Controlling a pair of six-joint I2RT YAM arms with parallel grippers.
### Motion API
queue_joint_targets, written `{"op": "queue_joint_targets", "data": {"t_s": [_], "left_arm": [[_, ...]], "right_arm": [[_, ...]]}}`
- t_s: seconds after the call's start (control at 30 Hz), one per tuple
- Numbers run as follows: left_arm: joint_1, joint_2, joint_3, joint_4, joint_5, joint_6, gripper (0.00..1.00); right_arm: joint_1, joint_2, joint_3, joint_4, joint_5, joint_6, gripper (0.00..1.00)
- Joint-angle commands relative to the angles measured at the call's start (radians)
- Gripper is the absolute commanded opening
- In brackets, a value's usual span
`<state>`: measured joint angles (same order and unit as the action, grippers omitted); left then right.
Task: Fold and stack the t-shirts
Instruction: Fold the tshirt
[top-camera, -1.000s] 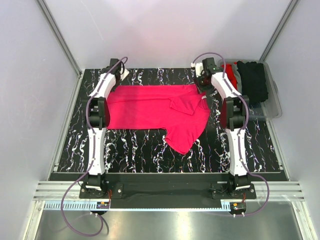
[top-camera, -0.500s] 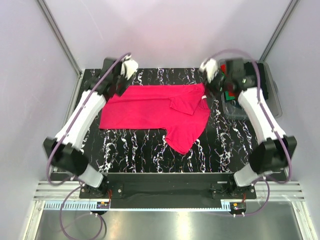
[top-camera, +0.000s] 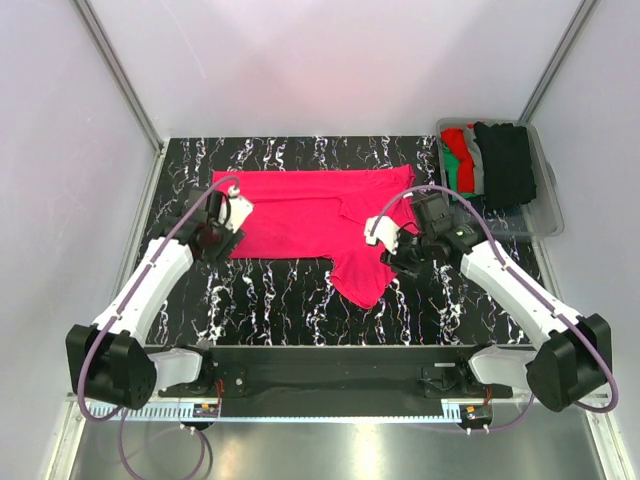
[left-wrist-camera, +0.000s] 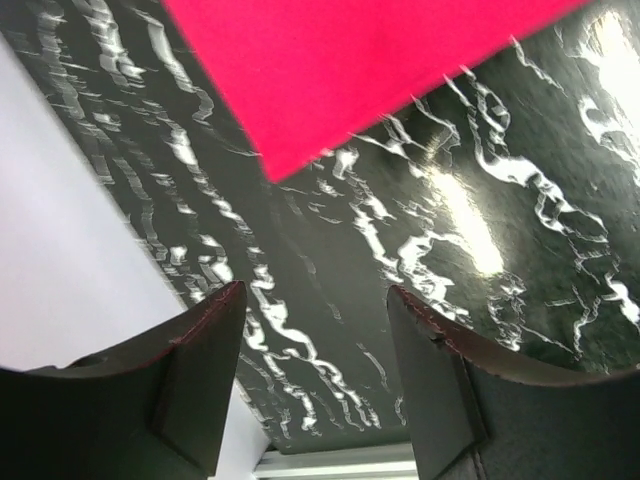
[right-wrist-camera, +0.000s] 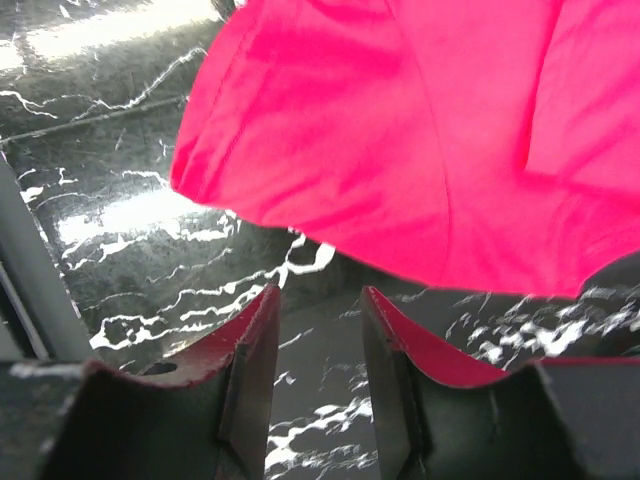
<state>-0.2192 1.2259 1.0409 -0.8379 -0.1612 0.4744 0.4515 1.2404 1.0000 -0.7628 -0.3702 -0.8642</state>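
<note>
on the black table (top-camera: 280, 300) with white streaks, a pink-red t-shirt (top-camera: 310, 210), spread out flat near the far side, with one flap hanging toward the near side on the right. in about the same spot as half a second ago.

half a second ago, both arms stretched far out to the back corners of the cloth. now pulled back toward the near side.

left gripper (top-camera: 232, 212) at the left edge of the shirt, closer to the near side than before. fingers (left-wrist-camera: 205, 370) spread wide apart, with nothing between them. only bare table below, and a corner of the shirt just ahead. no cloth in the grip.

right gripper (top-camera: 385, 240) moved away from the far right corner, now by the right side of the near flap. fingers (right-wrist-camera: 250, 360) a little apart, holding nothing, with the rounded edge of the flap just ahead.

at the far right, a clear bin (top-camera: 548, 205), partly hidden behind the right arm a moment ago, now in plain sight. inside it, other t-shirts (top-camera: 490, 160) folded side by side: red, green, grey, black.
</note>
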Motion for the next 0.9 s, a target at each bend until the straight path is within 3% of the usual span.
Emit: {"op": "queue_joint_targets", "data": {"t_s": [0.0, 0.2, 0.87], "left_arm": [[-0.002, -0.042, -0.088, 0.039, 0.066, 0.038, 0.63], [0.000, -0.016, -0.283, 0.181, -0.034, 0.119, 0.63], [0.050, 0.130, -0.165, 0.178, -0.046, -0.028, 0.60]], "right_arm": [[0.073, -0.007, 0.014, -0.010, 0.006, -0.057, 0.45], [0.134, -0.050, -0.178, 0.173, 0.021, -0.240, 0.45], [0.282, 0.090, -0.281, 0.298, -0.061, -0.322, 0.46]]}}
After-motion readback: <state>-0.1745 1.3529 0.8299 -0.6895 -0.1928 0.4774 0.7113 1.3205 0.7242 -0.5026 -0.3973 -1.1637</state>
